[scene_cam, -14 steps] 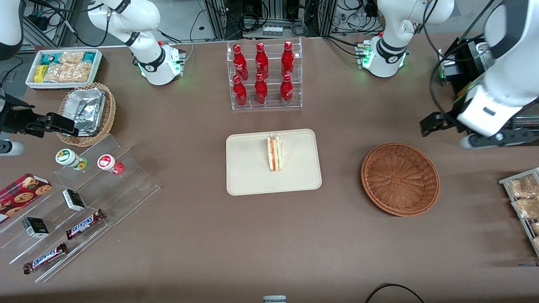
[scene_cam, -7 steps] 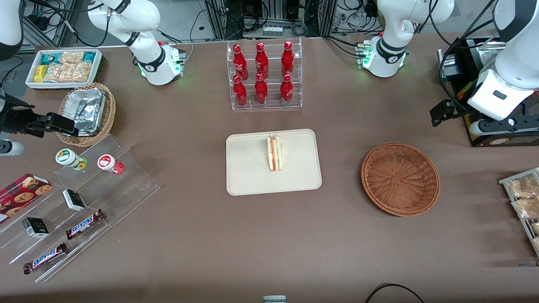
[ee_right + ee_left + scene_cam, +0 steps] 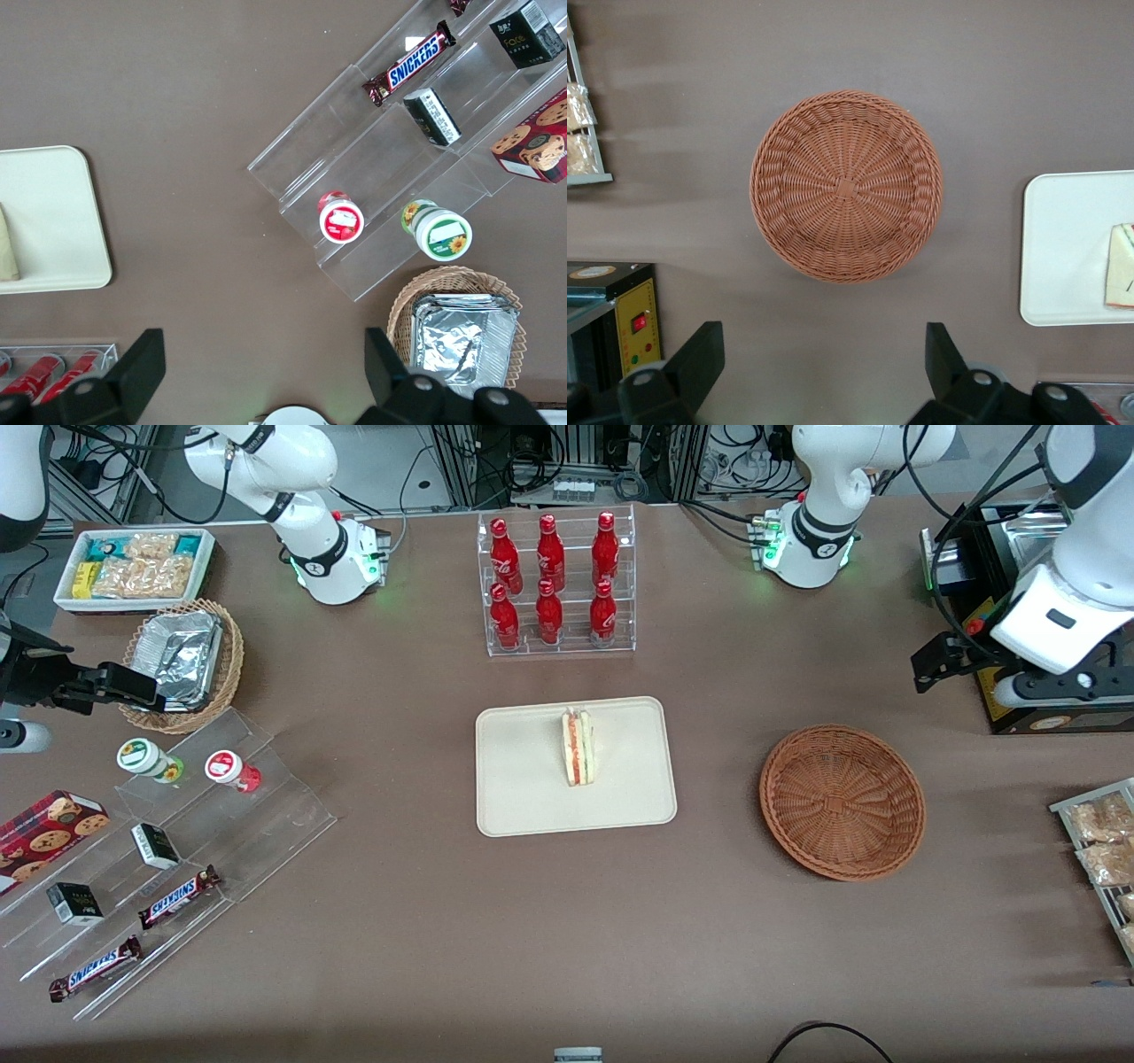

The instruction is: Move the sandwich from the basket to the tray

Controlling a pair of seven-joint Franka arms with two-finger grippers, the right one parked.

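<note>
The sandwich [image 3: 578, 746] stands on its edge on the cream tray [image 3: 532, 802], red and green filling facing up. The reddish-brown wicker basket [image 3: 842, 802] holds nothing and sits beside the tray, toward the working arm's end of the table. My gripper [image 3: 928, 667] hangs open and empty above the table, farther from the front camera than the basket and near a black box. The left wrist view looks straight down on the basket [image 3: 846, 184], with my gripper [image 3: 822, 359] apart from it, and shows one end of the tray [image 3: 1063, 248] and a corner of the sandwich [image 3: 1121, 276].
A clear rack of red bottles [image 3: 554, 584] stands farther from the front camera than the tray. A black box with a red switch [image 3: 620, 314] is beside my gripper. A wire rack of snack packets [image 3: 1103, 841] sits at the working arm's end. Acrylic shelves [image 3: 177, 841] lie toward the parked arm's end.
My gripper has drawn away from the basket, toward the working arm's end and a little farther from the front camera. Sandwich, tray and basket have not moved.
</note>
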